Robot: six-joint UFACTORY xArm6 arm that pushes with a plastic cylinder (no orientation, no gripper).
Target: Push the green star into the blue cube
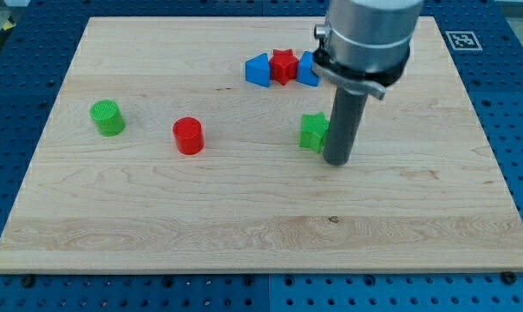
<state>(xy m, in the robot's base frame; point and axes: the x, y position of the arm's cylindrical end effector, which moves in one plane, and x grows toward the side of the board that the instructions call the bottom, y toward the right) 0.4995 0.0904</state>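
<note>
Green star sits mid-worktop, my tip touching its right edge (no hand on this rig, just a rod, so nothing to open or close). Blue cube lies toward the view's top, partly hidden; tip likely needs to get below the star. Red star beside cube.

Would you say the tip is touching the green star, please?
Touching, it seems: in the camera view my tip sits against the green star's right edge, with no wood visible between them.
</note>
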